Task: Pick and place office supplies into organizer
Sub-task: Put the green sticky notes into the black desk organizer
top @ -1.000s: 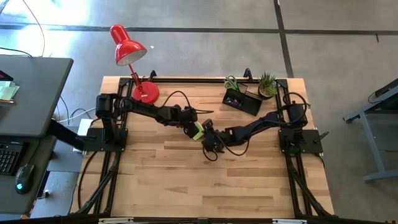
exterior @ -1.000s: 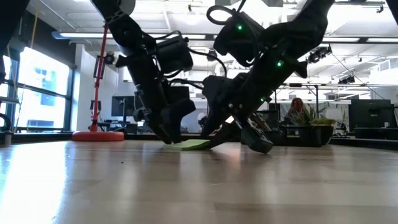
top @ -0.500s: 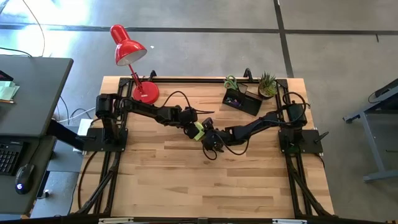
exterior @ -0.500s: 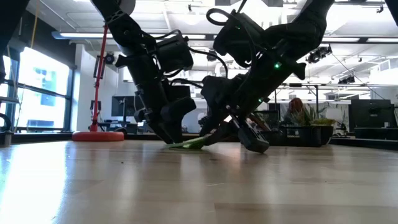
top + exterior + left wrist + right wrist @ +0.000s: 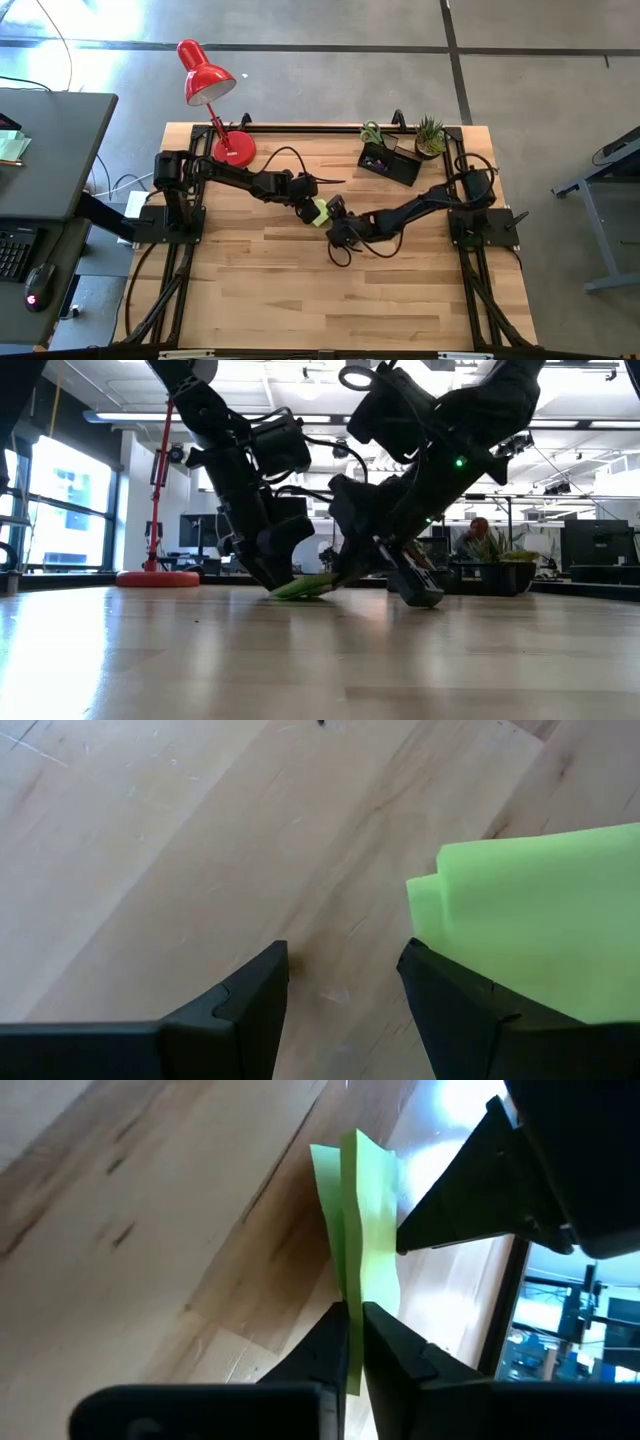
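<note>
The yellow-green sticky-note block (image 5: 318, 210) lies at the table's middle, tilted, with one edge on the wood (image 5: 290, 591) and the other raised. My right gripper (image 5: 355, 1315) is shut on it. My left gripper (image 5: 345, 955) is open and low over the table, with the block (image 5: 530, 910) beside one finger, outside the gap. The black mesh organizer (image 5: 391, 161) stands near the far right corner, with green scissor handles (image 5: 372, 132) at its far end. Pencils, pen and marker I cannot make out. My right gripper pinches the block's raised edge (image 5: 352, 1285) between its two fingers, coming low from the table's right. The sheets bend in the hold, and the block's other edge rests on the table. My left gripper's one finger (image 5: 455, 995) stands with its outer side against the block's near edge (image 5: 430, 910); it pinches nothing.
A red desk lamp (image 5: 208, 72) has its base (image 5: 234, 149) at the far left corner. A small potted plant (image 5: 430, 135) sits beside the organizer. Bare wood lies toward the near edge (image 5: 320, 300). A desk (image 5: 40, 140) stands left of the table.
My right gripper has tipped up and drawn slightly toward the near edge and has closed. The block, flat on the table a second ago, now stands tilted: the edge in my right gripper has risen and the edge by my left gripper has stayed down.
</note>
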`<action>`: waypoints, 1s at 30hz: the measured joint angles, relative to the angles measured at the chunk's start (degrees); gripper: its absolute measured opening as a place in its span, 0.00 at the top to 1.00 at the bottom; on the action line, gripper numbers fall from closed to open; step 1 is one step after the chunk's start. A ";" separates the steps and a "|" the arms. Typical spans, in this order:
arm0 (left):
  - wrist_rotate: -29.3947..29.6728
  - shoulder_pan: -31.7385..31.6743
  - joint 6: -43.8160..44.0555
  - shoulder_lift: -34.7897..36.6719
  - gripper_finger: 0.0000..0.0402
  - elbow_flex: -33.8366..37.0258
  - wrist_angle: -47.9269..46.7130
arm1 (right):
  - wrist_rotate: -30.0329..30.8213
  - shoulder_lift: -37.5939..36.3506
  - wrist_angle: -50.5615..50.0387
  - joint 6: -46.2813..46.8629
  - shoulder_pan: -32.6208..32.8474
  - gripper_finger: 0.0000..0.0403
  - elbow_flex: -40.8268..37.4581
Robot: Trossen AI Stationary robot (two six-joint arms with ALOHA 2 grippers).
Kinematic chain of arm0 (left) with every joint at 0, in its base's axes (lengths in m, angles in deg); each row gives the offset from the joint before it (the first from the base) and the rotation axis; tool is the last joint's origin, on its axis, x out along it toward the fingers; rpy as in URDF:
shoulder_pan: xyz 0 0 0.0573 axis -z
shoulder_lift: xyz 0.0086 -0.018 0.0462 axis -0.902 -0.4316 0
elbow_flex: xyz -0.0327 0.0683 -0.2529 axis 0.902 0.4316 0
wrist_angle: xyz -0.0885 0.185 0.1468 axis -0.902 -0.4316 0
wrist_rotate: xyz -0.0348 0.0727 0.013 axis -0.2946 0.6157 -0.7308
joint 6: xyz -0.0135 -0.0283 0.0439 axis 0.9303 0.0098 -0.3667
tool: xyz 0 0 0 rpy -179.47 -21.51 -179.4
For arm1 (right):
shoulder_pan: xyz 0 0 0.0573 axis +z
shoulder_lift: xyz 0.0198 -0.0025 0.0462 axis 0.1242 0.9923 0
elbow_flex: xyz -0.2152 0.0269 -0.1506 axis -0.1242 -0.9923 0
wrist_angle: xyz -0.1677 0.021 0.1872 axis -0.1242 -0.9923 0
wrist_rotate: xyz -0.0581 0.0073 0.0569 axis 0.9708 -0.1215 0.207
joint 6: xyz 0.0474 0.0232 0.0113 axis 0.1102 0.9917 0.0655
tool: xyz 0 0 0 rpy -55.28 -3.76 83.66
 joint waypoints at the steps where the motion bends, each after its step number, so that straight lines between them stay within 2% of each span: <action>1: 0.00 0.00 -0.02 -0.02 0.54 0.00 -0.14 | 0.45 -0.18 -0.53 0.06 0.30 0.96 0.00; 5: 0.15 0.00 -0.55 -0.02 0.54 -0.03 -1.18 | 2.36 -1.59 -4.25 1.73 1.32 0.99 -0.11; 9: 1.04 0.11 -1.25 0.02 0.54 -0.09 -2.92 | 4.35 -6.13 -11.78 7.59 2.03 0.97 -0.11; 18: 1.27 0.11 -1.42 2.61 0.54 0.35 -6.03 | 4.58 -22.32 -41.46 29.02 0.78 0.97 -0.11; 22: 1.19 0.09 -0.88 2.71 0.54 0.35 -5.93 | 7.41 -28.76 -54.50 37.97 -1.13 0.97 -0.09; 25: 1.03 0.07 -0.73 2.71 0.54 0.35 -5.76 | 10.13 -32.61 -63.41 42.80 -2.91 0.99 -0.04; 30: 1.03 0.07 -0.57 2.81 0.54 0.33 -5.46 | 9.95 -35.95 -72.31 48.83 -7.30 0.97 -0.04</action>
